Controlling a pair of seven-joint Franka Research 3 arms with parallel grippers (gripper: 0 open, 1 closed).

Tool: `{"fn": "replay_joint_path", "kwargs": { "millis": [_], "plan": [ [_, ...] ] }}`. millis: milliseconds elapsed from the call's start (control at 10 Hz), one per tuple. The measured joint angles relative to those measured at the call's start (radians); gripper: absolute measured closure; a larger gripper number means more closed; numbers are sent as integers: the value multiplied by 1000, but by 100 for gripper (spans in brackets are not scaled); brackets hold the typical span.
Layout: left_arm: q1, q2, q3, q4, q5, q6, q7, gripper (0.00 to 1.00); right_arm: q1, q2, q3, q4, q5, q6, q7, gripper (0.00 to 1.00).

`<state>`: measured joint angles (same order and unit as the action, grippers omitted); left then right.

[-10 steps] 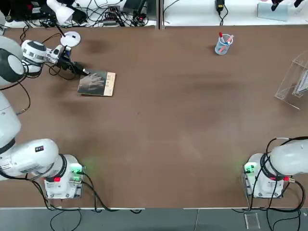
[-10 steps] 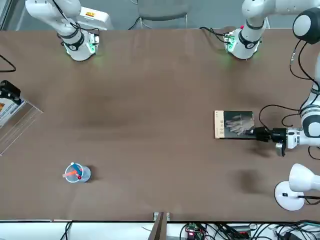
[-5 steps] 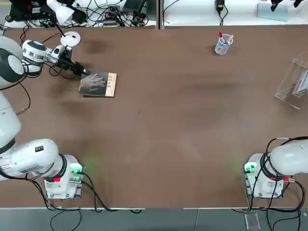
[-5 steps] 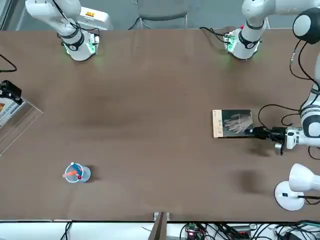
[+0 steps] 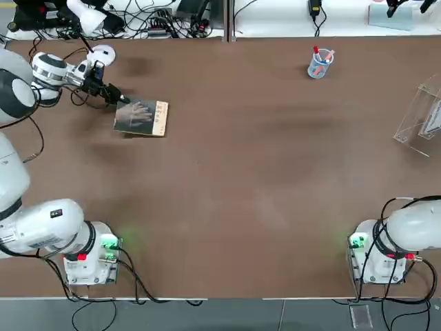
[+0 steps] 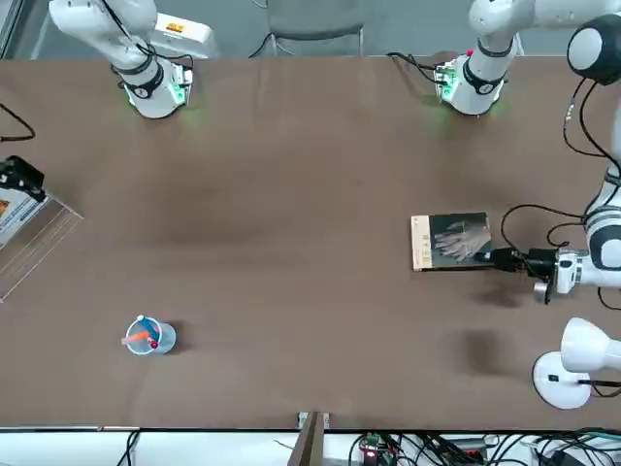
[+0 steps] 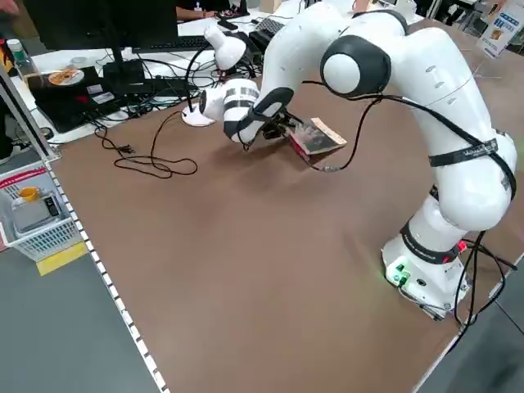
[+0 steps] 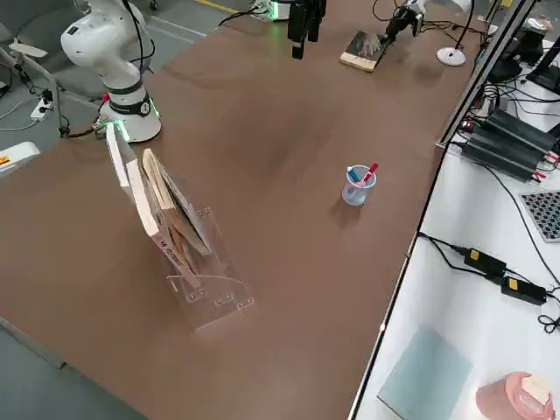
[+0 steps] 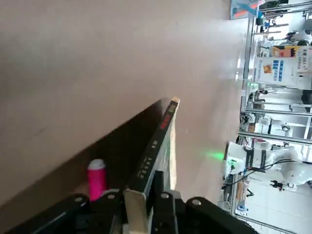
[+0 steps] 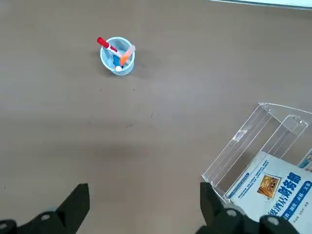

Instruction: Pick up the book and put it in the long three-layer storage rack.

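Pinching the edge of the book (image 5: 141,118), the left gripper (image 5: 118,98) sits at the far left of the table (image 5: 241,172) in the top view. Its two fingers are squeezed together on the book's dark edge, the one away from the tan strip. From the gripper, the book lies at about 4 o'clock in that view. The gripper reaches in low and almost flat. The side it holds looks lifted a little off the table in the left side view, where the book (image 7: 314,138) tips up. In the left wrist view the book (image 9: 156,141) runs straight out from between the fingers (image 9: 134,214).

At about 11 o'clock from the gripper stands a white desk lamp (image 5: 101,54), close by.

Far across the table, at about 2 o'clock from the book, stands a small clear cup of pens (image 5: 320,63).

At the far right edge, near 3 o'clock from the book, is the long three-layer storage rack (image 5: 420,117). It is clear and slanted, with some booklets in it, and it is well apart from the book.

The right gripper (image 10: 144,204) hangs high, near the rack, with its fingers wide apart and nothing between them.
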<state>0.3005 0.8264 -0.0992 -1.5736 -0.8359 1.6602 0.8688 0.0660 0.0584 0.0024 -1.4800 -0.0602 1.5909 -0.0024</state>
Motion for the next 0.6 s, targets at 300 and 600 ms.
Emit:
{"fn": "replay_joint_path", "kwargs": {
  "millis": [300,600],
  "plan": [
    [1,-4,-45,53,0,-44,-86,97,3,0,2,0,15,-1,0,0],
    [5,-25,-146,96,-30,-51,-234,97,11,0,4,-1,18,-4,0,0]
  ]
}}
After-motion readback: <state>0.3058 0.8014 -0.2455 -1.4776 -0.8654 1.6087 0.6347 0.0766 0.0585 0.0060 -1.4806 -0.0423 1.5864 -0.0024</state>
